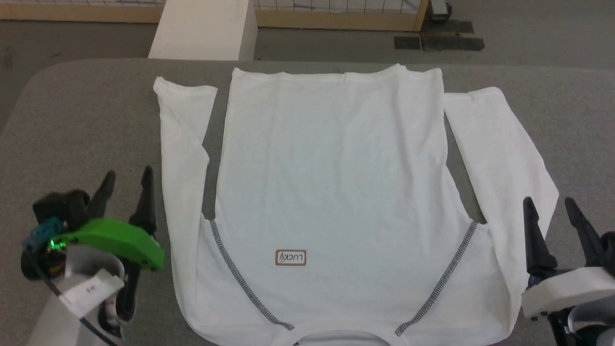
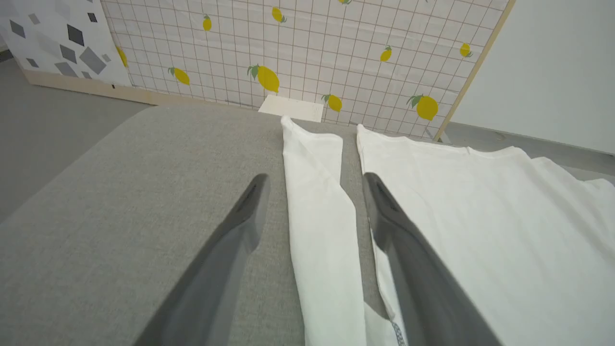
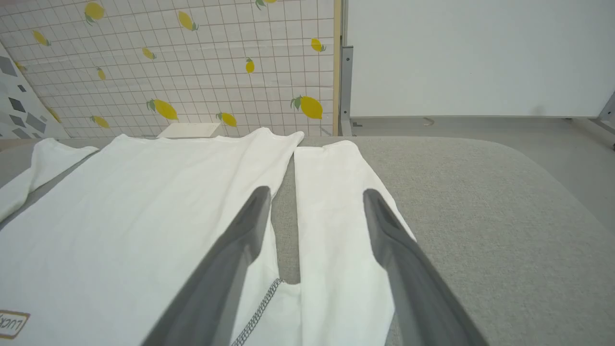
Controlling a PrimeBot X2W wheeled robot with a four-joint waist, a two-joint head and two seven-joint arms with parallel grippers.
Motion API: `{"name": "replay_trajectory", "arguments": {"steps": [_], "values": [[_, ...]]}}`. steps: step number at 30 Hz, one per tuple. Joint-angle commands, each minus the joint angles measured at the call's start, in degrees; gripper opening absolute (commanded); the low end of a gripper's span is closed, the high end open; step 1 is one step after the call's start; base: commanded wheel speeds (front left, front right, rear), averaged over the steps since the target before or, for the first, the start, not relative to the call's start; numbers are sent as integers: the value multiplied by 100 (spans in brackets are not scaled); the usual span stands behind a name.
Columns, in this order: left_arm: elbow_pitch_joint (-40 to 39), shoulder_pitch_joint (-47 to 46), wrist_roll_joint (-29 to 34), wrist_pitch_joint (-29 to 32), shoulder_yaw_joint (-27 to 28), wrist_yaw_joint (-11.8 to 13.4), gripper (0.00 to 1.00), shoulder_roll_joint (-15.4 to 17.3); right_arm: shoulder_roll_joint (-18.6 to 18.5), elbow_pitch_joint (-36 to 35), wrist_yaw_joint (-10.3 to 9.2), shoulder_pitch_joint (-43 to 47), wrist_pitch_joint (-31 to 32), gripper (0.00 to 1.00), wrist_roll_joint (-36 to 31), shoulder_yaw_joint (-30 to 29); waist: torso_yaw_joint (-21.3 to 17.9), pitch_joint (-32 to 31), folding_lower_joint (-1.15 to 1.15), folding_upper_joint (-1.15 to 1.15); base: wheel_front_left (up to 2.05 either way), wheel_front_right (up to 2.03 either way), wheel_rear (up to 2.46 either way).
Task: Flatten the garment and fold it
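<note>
The garment (image 1: 331, 192), a white long-sleeved shirt with grey stitched seams and a small chest label (image 1: 290, 257), lies spread flat on the grey table (image 1: 86, 125), collar toward me and hem at the far edge. Its sleeves run alongside the body. My left gripper (image 1: 129, 179) hovers open just left of the left sleeve (image 2: 319, 211), nothing between its fingers. By the right sleeve (image 3: 331, 202) my right gripper (image 1: 550, 204) stands open and holds nothing.
A rigid white box (image 1: 204, 29) stands beyond the table's far edge. Behind it runs a lemon-patterned grid panel (image 2: 307, 48) on a wooden frame. Bare grey tabletop lies to both sides of the shirt.
</note>
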Motion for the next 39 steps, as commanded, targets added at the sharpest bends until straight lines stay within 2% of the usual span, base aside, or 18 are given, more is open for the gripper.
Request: {"name": "replay_trajectory", "arguments": {"steps": [1,7,15,22,32,33,34,35,39], "values": [[167,-441,85,28,-10,-108,100,161,-37,2,-9,-217,-130,100,-61,67,-101,512,0,0,0,0,0],[874,-2139,199,749,-71,-423,100,742,-120,-21,-9,-904,-410,100,-140,325,-365,1370,0,0,0,0,0],[1471,-3677,168,1837,7,-454,100,1308,-103,-108,-9,-1609,-836,100,-172,618,-817,2321,0,0,0,0,0],[1846,-4101,70,2765,104,-167,100,1569,-57,-171,-9,-1909,-1032,100,-165,826,-1088,2710,0,0,0,0,0],[1773,-4280,64,3477,188,268,100,1794,-20,-219,-9,-2007,-1074,100,-147,929,-1202,2918,0,0,0,0,0],[1754,-4291,101,3510,176,304,97,1828,-18,-209,-9,-2013,-1074,100,-147,938,-1207,2927,0,0,0,0,0],[1726,-4309,170,3504,163,352,53,1882,-15,-195,-9,-2021,-1070,100,-142,954,-1214,2933,0,0,0,0,0],[1704,-4320,227,3487,145,381,0,1919,-14,-185,-9,-2027,-1065,100,-141,966,-1218,2937,0,0,0,0,0],[1669,-4327,398,3290,109,526,0,1948,-8,-122,-9,-2035,-1061,100,-144,962,-1175,2872,0,0,0,0,0]]}}
